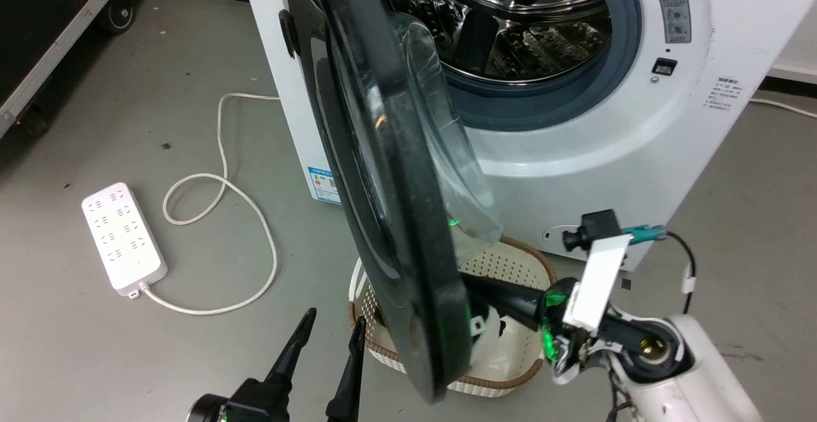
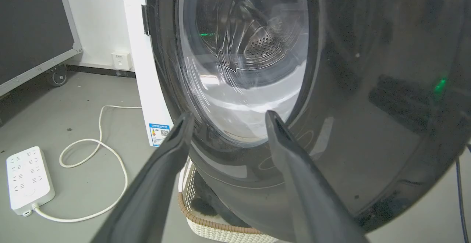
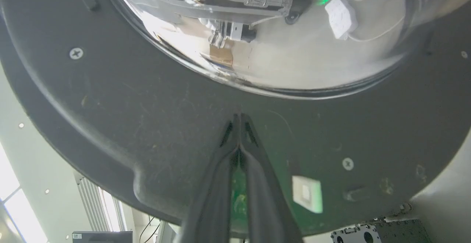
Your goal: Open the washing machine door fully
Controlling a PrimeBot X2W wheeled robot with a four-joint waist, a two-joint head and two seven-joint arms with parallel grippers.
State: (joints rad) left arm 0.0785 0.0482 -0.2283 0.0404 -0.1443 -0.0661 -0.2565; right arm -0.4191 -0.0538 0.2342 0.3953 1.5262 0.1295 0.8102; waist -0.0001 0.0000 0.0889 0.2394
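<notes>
Grey concrete floor [image 1: 127, 345] carries one white washing machine [image 1: 606, 154], standing in front of a white wall.

**Containers**
- Steel drum [image 1: 510, 20]: exposed; its perforated wall and ribs are visible inside the grey rubber ring [image 1: 613, 77].
- Woven basket [image 1: 504, 265]: white with a brown rim. It sits on the floor in front of the machine, directly under the lower edge of the door. It holds something dark and white that the door partly hides, so it cannot be identified.

**Task item**
- Washing machine door [image 1: 396, 218]: swung partly open on the machine's left side. It stands nearly edge-on to the head camera, with its glass bowl facing the drum. It sits between the two grippers.

**Arm pose**
- Left gripper [image 1: 335, 318]: low on the outer side of the door, fingers pointing up toward the glossy face. The fingers are spread wide and hold nothing.
- Right gripper [image 3: 239, 120]: the pale forearm sits at the lower right, with the wrist turned so the fingers reach left behind the door. The fingers are pressed together with nothing between them. The tips sit against the door's inner face, just below the glass bowl.

**Count**
- One machine, one door, one basket.
- One power strip [image 1: 124, 237] with one looped cord [image 1: 255, 218].
- One black wheeled case [image 1: 57, 32].
- Two grippers.
</notes>
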